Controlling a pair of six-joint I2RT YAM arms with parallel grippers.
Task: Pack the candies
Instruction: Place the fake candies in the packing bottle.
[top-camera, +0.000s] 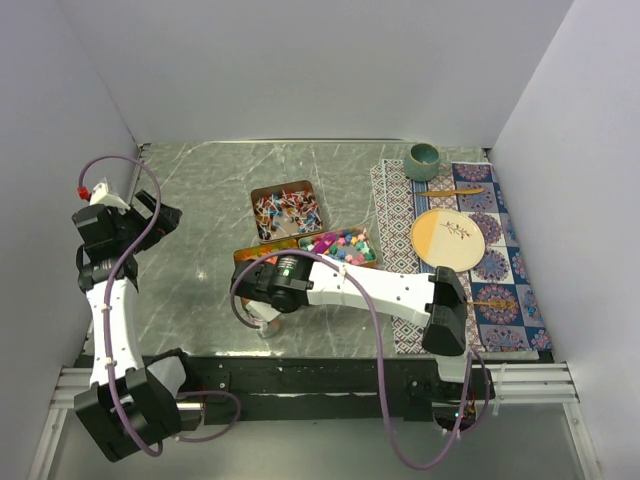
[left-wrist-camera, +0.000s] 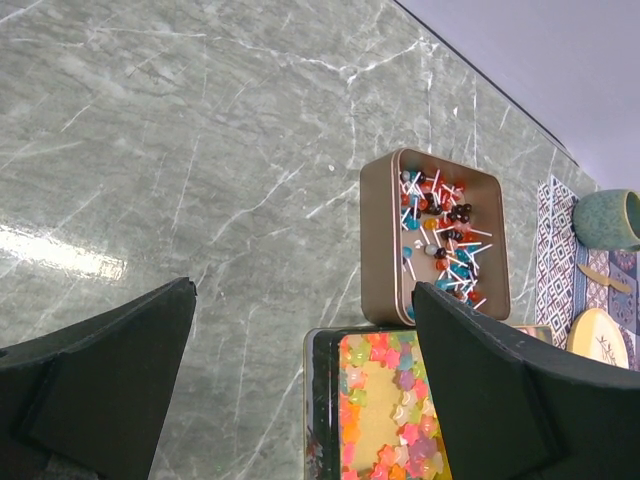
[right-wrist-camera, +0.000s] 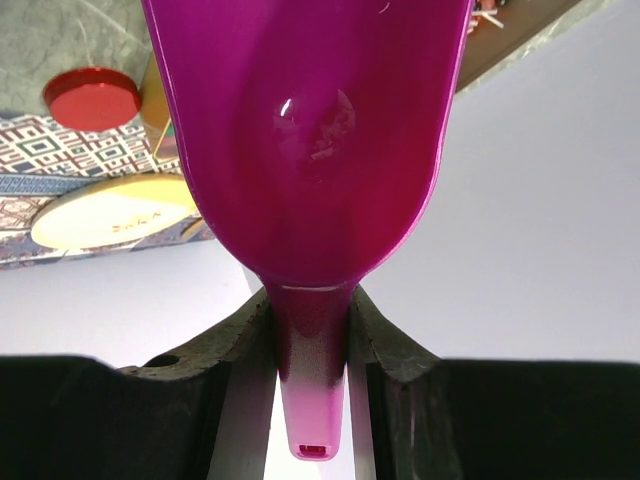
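The candies lie in open tins mid-table. A gold tin (top-camera: 285, 213) holds red, blue and white pieces with white sticks, also in the left wrist view (left-wrist-camera: 440, 235). A second tin (top-camera: 340, 245) holds pastel star-shaped sweets (left-wrist-camera: 395, 420). A third tin with orange bits (top-camera: 248, 258) is partly hidden under my right arm. My left gripper (top-camera: 158, 215) is open and empty at the far left, well clear of the tins (left-wrist-camera: 300, 400). My right gripper (right-wrist-camera: 312, 300) is shut on the handle of the purple scoop (right-wrist-camera: 310, 120), above the tins. What the scoop holds cannot be seen.
A patterned mat (top-camera: 500, 290) at the right carries a yellow-and-white plate (top-camera: 448, 238), a teal cup (top-camera: 422, 160) and a wooden utensil (top-camera: 455, 191). A flat red lid (right-wrist-camera: 92, 97) shows in the right wrist view. White walls enclose the table on three sides.
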